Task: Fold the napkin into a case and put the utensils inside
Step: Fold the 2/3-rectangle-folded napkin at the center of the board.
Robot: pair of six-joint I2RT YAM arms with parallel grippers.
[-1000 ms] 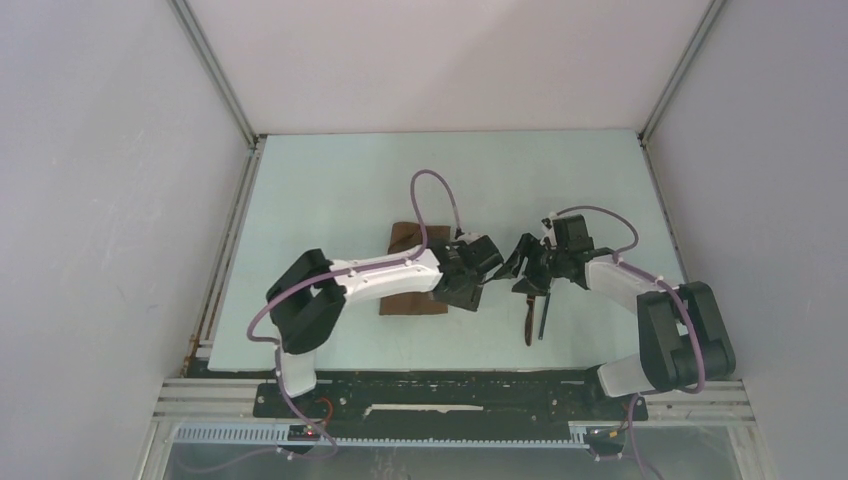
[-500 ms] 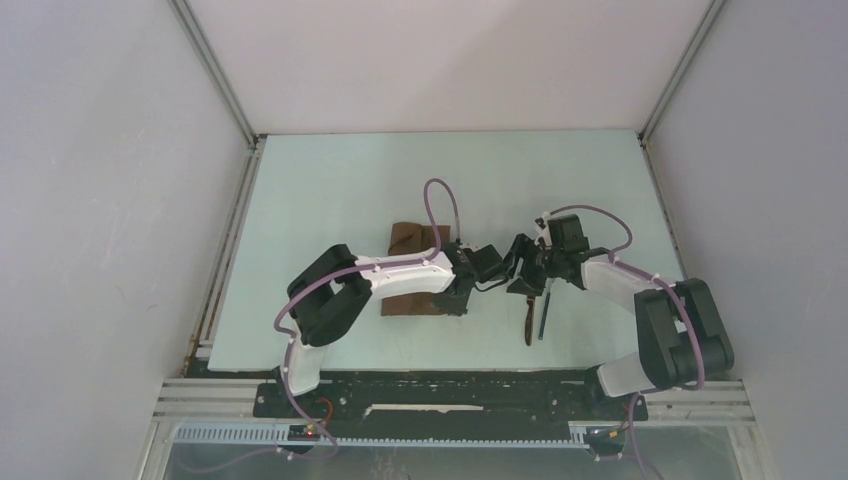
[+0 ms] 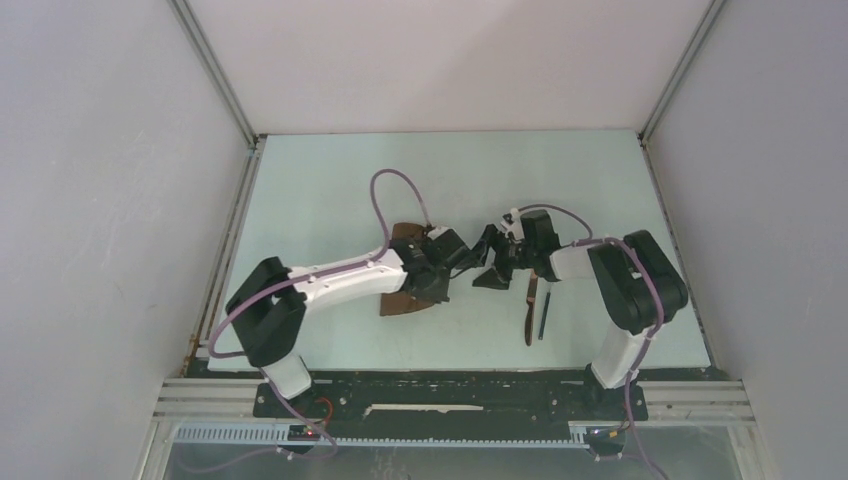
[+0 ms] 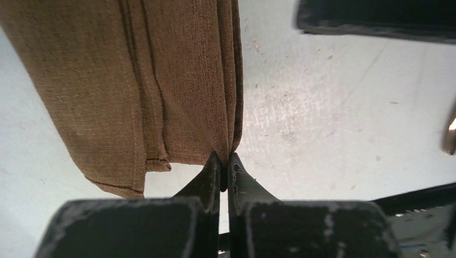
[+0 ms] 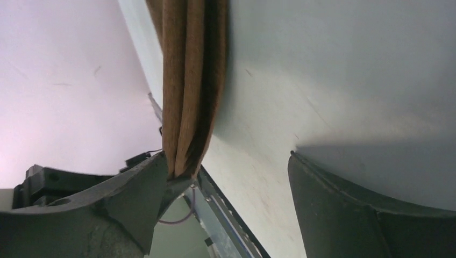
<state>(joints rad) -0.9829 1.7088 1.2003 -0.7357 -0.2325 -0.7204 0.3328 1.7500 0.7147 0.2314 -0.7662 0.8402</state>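
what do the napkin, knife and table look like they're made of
The napkin looks like woven cloth, matte brown: weave grain and a stitched hem show. The knife probably has a wooden handle, brown, and a paler metal-looking blade, though too small to be sure. The table is hard, smooth, pale and lightly scuffed; material unclear.

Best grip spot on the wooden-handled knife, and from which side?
Probably the knife by its brown near end, from straight above, jaws across its width: it lies flat, and the dark utensil lies close on its right, leaving little room sideways.
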